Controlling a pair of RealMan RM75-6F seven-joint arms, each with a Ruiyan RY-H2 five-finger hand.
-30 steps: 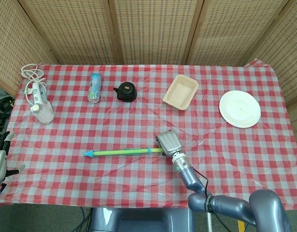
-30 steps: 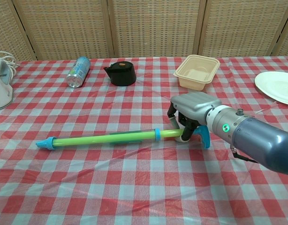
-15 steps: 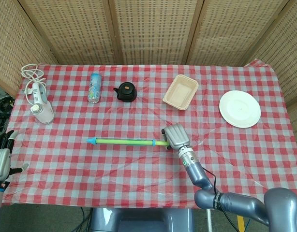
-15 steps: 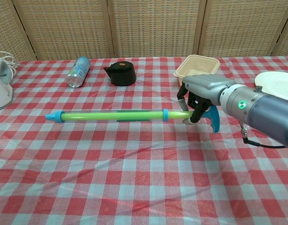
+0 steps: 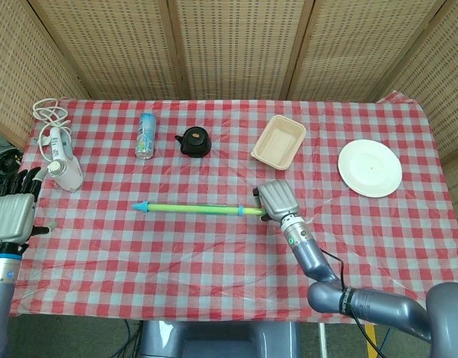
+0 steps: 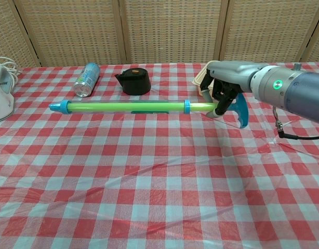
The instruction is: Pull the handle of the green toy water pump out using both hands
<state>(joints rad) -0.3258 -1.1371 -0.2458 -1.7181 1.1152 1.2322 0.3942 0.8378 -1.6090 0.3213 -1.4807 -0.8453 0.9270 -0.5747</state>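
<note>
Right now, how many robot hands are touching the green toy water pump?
1. The right hand grips the green toy water pump at its handle end; the left hand is apart, at the table's left edge.

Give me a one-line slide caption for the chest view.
Right hand holds the green toy water pump level above the checkered table; left hand out of frame.

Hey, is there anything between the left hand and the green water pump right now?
Nothing visible. The left hand hangs open at the table's left edge, and only bare checkered cloth lies between it and the blue tip of the pump, which the right hand holds up.
</note>
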